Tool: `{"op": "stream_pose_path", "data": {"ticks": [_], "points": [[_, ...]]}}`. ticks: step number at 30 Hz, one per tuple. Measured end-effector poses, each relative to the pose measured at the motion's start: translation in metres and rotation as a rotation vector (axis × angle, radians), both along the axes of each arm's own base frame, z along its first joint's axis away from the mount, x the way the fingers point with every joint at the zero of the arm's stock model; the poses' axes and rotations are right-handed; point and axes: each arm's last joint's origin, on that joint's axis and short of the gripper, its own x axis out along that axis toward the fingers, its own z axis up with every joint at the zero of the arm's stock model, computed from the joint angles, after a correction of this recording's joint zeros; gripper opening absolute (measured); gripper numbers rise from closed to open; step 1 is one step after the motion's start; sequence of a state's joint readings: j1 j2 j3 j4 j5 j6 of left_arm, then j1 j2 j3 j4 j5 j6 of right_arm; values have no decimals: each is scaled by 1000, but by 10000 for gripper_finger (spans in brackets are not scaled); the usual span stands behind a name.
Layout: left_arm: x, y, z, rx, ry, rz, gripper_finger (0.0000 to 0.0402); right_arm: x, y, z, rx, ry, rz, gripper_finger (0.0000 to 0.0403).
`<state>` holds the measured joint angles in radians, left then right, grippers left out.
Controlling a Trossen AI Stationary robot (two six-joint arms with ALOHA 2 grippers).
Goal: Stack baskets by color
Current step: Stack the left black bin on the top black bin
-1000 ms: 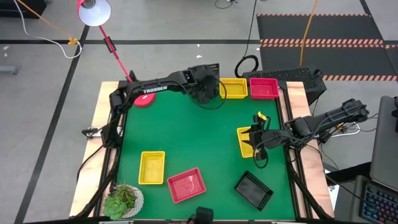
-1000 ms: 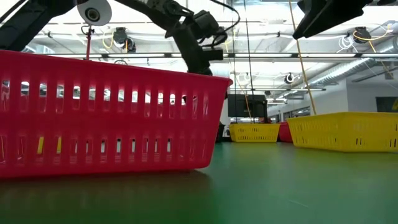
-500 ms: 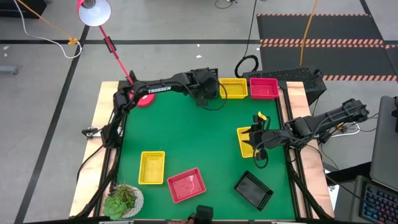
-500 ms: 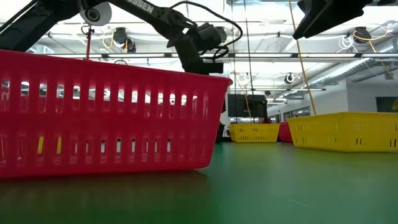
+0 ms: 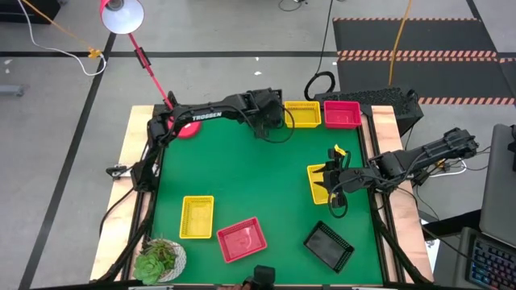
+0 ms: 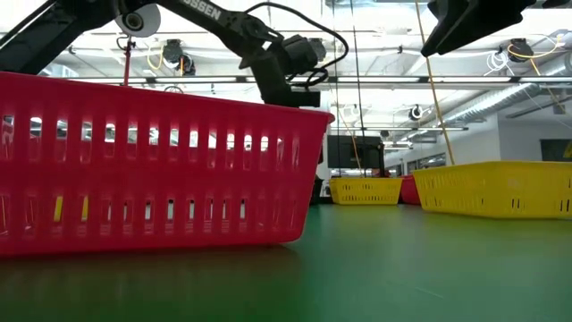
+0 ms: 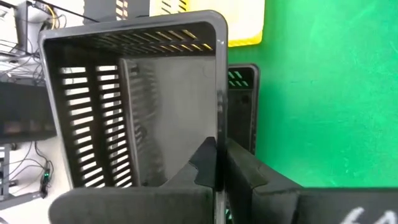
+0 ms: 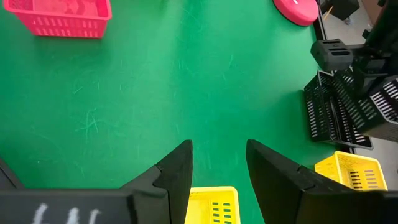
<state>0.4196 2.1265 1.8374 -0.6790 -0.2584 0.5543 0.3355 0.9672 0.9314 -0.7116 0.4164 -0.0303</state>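
Note:
At the table's far edge my left gripper (image 5: 270, 122) is shut on a black basket (image 7: 137, 106), which stands over a second black basket (image 7: 242, 99). Beside them, flat on the mat, are a yellow basket (image 5: 302, 114) and a red-pink basket (image 5: 342, 114). My right gripper (image 8: 217, 155) is open above the far half of another yellow basket (image 5: 317, 184) at the right. I cannot tell whether it touches it. A yellow basket (image 5: 197, 216), a red-pink basket (image 5: 241, 239) and a black basket (image 5: 328, 246) lie near the front. My left gripper pinches the black basket's long side wall at its rim (image 7: 217, 134), one finger inside the basket and one outside. The fingers slant down toward the far edge. The basket is tilted above the second black basket (image 8: 336, 115); whether they touch I cannot tell.
A pink lamp base (image 5: 187, 129) sits at the far left of the mat, its red stem leaning out to the lamp head. A green potted plant (image 5: 159, 259) stands at the near left corner. Bare green mat (image 5: 242, 173) fills the middle.
My left gripper has sunk a little with the black basket, closer to the black basket under it at the far edge, and has kept still since.

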Motion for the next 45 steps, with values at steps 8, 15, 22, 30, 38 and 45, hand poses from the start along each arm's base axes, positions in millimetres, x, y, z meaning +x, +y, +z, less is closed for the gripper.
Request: {"op": "stream_pose_path", "data": {"ticks": [8,15,22,30,38,45], "points": [[-1,-1,-1,-32,-3,-11,31,0,0,0,0,0,0,143],[0,0,-5,-57,8,-26,12,0,0,0,0,0,0,143],[-1,3,-9,-35,34,-3,32,0,0,0,0,0,0,143],[-2,5,-9,-45,25,3,45,0,0,0,0,0,0,143],[-2,5,-9,-46,25,6,46,0,0,0,0,0,0,143],[-4,7,-10,-49,28,14,47,0,0,0,0,0,0,143]]}}
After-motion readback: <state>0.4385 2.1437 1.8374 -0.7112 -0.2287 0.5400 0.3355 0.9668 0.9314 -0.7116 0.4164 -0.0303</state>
